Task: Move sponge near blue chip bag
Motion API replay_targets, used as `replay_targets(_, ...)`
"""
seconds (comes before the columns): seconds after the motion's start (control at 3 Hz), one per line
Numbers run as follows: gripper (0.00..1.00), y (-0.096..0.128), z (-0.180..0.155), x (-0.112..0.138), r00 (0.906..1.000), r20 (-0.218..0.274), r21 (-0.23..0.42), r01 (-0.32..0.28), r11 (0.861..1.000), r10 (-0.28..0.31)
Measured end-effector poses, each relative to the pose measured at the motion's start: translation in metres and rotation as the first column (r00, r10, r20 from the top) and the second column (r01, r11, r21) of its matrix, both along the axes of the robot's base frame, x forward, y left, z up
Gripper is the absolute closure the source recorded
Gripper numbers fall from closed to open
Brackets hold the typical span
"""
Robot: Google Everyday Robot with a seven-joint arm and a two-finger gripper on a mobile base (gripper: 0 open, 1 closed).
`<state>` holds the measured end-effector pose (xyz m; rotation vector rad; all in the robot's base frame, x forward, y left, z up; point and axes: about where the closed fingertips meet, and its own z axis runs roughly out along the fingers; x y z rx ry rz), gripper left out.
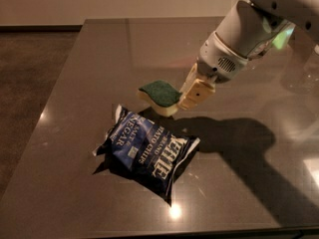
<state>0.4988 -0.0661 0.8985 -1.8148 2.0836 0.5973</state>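
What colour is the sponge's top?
Dark green, camera view; tool grips the sponge at its right end.

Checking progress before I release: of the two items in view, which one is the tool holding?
The sponge, small and green-topped, clamped in the tool beside the blue chip bag, which lies flat on the table.

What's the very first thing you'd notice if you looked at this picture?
A big white robot arm reaches in from the upper right, its gripper pinching a green-topped sponge by its right edge over the dark table. Just in front of the sponge lies the crinkled blue chip bag, the biggest thing there.
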Motion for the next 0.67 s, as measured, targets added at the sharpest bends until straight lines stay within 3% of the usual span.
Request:
replay_targets(0.33, 0.53, -0.002, -0.001, -0.019, 0.9998, -0.019, -0.014, -0.012, 1.0, 0.011)
replay_targets(0.67, 0.22, -0.01, -0.002, -0.035, 0.9997, -0.024, -0.041, -0.006, 0.999, 0.005)
